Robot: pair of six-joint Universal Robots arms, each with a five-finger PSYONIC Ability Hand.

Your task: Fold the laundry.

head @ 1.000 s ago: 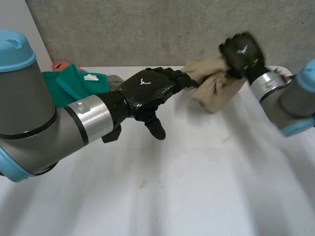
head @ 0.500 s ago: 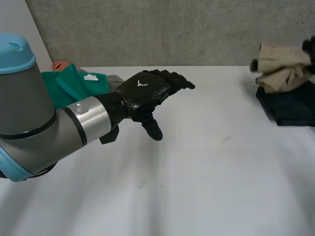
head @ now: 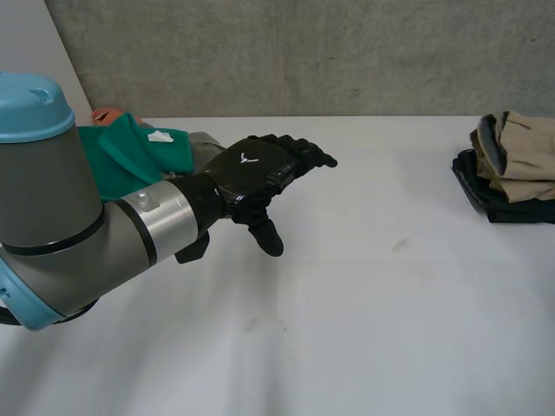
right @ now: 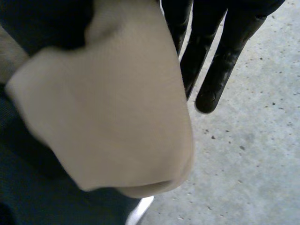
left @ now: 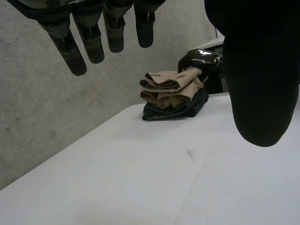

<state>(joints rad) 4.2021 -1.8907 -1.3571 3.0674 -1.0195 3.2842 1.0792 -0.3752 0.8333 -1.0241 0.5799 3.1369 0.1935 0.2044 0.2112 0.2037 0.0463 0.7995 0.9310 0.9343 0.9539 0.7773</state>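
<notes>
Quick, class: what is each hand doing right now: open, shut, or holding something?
Left hand: open, holding nothing.
Right hand: at the tan cloth; whether it grips cannot be told.

Head view: the robot's left arm (head: 78,217) enters from 9 o'clock, its grey joint capped in light blue, with the forearm and silver wrist band running toward 2 o'clock. The left robot hand (head: 256,169) is held back-up, its fingers (head: 308,156) straight and close together, pointing to 2 o'clock. Its thumb (head: 264,234) hangs toward 5 o'clock. Seen from its own wrist, those fingers stay straight and the thumb is spread well apart from them. The right robot hand (left: 199,58) sits far beyond the left fingertips, its black shell catching the light.
</notes>
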